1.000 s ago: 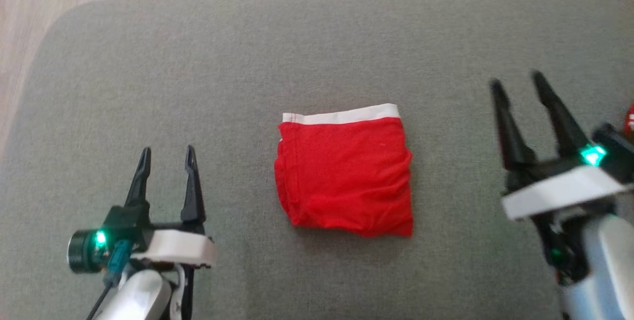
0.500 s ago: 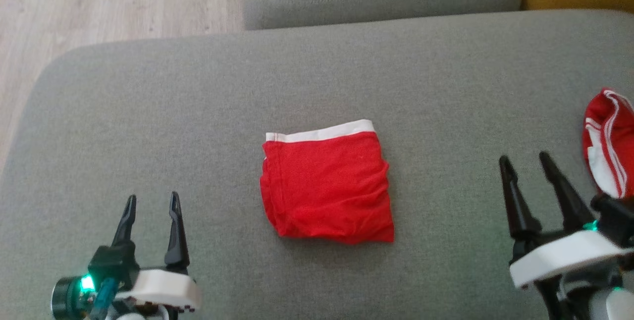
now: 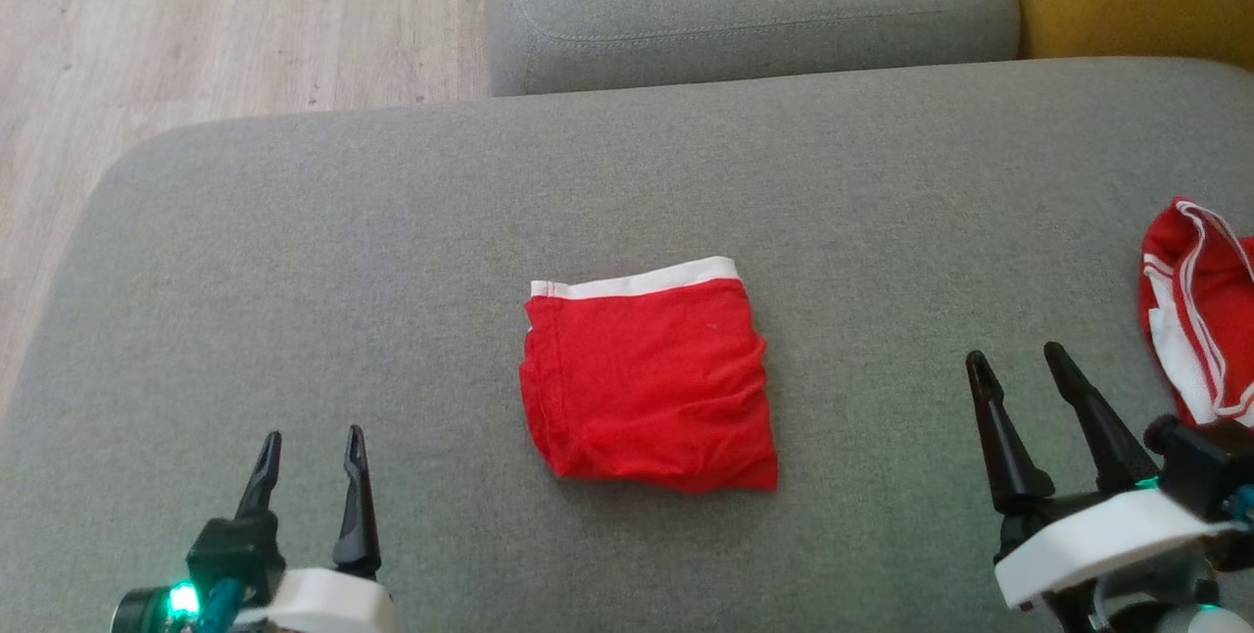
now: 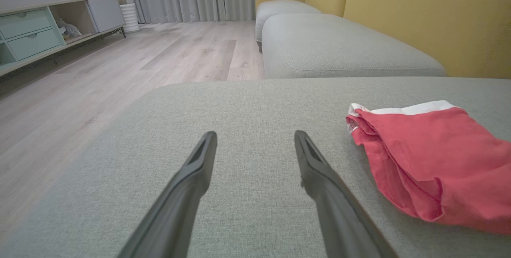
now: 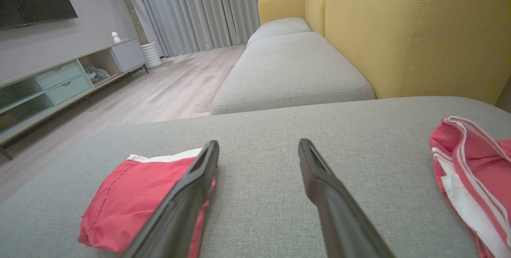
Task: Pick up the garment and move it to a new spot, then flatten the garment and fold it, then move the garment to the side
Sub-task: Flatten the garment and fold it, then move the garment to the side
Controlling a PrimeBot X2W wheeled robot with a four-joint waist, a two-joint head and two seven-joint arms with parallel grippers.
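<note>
1. My left end effector [image 3: 312,435] and right end effector [image 3: 1013,355] both hang spread wide, empty.
2. The red garment [image 3: 647,388] lies between them mid-cushion [image 3: 294,221], looks folded already, so I reckon only the sideways move is left.
3. A striped red garment [image 3: 1200,319] sits further right.

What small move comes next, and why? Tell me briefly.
Probably swing the open right jaws left toward the folded red garment to grip its near edge: it lies folded in the middle of the grey cushion, not yet moved aside, and both pairs of jaws stand open, clear of it.
</note>
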